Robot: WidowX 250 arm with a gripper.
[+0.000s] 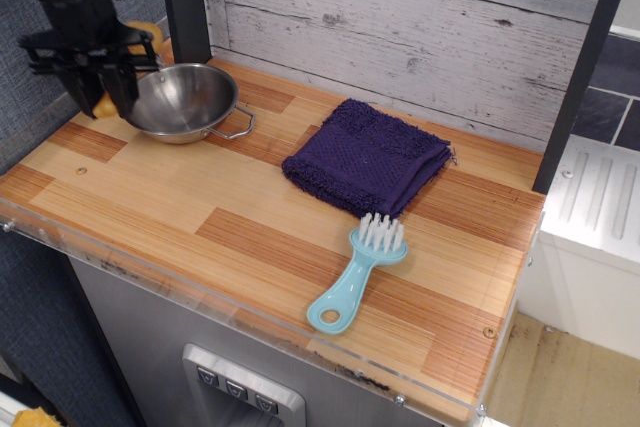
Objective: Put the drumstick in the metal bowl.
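The metal bowl stands at the back left of the wooden counter, shiny, with wire loop handles, and nothing shows inside it. My black gripper hangs just left of the bowl, over its left rim and handle, and is shut on the drumstick. The tan-orange tip of the drumstick shows between the fingers, and its bulbous end sticks out behind the gripper at the upper right. The gripper hides the middle of the drumstick.
A folded dark-purple cloth lies at the back middle of the counter. A light-blue brush lies in front of it near the front edge. A dark post stands behind the bowl and a blue wall runs along the left.
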